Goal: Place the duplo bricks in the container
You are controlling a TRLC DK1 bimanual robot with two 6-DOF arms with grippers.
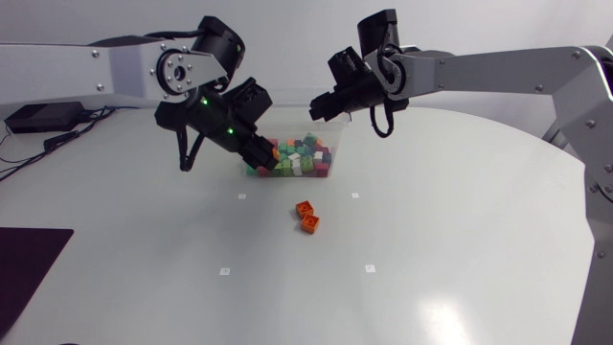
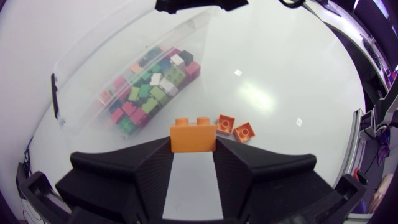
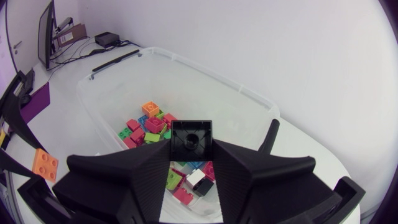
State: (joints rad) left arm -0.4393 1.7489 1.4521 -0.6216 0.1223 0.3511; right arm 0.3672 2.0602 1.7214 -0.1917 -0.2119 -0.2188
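Carrying one brick in each gripper toward the clear plastic container (image 1: 336, 144), which is set just above the centre of the head view.

The left gripper (image 1: 257, 153) is clamped on an orange rectangular duplo brick (image 2: 193, 134) and is held at the container's left end. The right gripper (image 1: 321, 103) is closed on a small black square brick (image 3: 191, 140) and is poised over the container at upper centre. A heap of green, pink, red and white bricks (image 1: 299, 159) is seen lying inside. Two small orange square bricks (image 1: 306, 218), touching each other, are left on the white table (image 1: 460, 240) just below centre. The task is judged well advanced: two held bricks are to be dropped and two loose ones fetched.
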